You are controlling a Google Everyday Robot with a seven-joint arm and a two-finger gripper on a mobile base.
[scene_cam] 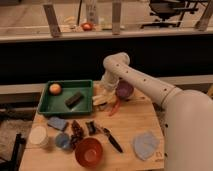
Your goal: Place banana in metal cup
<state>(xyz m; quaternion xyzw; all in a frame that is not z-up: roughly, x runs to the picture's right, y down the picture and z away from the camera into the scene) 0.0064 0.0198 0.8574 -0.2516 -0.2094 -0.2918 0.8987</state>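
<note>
step: closing on banana (pixel 100 100) | hand (pixel 104 94) low over it, beside green tray (pixel 47 107) - wide or narrow: cannot tell | banana on worktop (pixel 135 122), red chili (pixel 115 107) just beside | advice: grip across banana's middle, take 1 item only - leave chili untouched

The arm (pixel 150 86) is off-white and smooth, built of rounded tubular links that swell into a bulky shell at the lower right of the frame. Small dark dots (pixel 134 75) (too small to identify) run along the middle link. The gripper (pixel 103 94), equally pale, sits at centre frame.
</note>
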